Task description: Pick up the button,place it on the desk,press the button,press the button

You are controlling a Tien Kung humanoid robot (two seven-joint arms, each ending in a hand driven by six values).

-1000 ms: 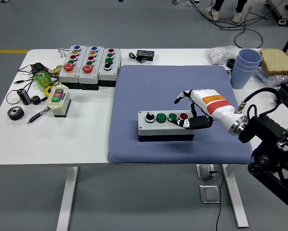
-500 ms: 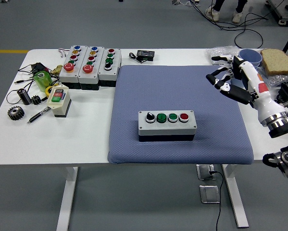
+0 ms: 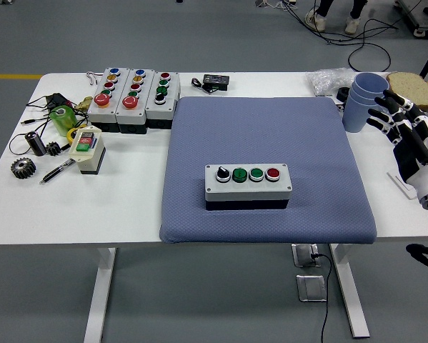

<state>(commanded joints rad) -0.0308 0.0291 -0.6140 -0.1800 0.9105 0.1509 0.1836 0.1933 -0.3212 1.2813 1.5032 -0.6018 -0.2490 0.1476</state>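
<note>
Right now, from where I stand:

Right hand: the right hand point(image 3: 408, 136) hangs over the table's right edge, white and black, fingers spread and loose, nothing in its grasp.

Button box: the button box point(image 3: 248, 185) lies flat on the blue mat point(image 3: 264, 128), well apart from the hand, off to its left and a little nearer the table's front edge. Nothing touches it.

Box top: a black knob, two green buttons and a red button in a row, the red one at the end closest to the hand.

Cups: the stacked blue cups point(image 3: 362, 100) stand just beside the fingertips, on the hand's left and slightly farther back.

Bread: a slice of bread point(image 3: 412, 90) lies just behind the hand, at the far right corner.

Far from the hand: three more button boxes point(image 3: 133, 96) sit side by side beyond the mat's far left corner, with a small two-button switch point(image 3: 87, 148), gears and pens near them on the white table point(image 3: 92, 207).

Left hand: out of sight.
</note>
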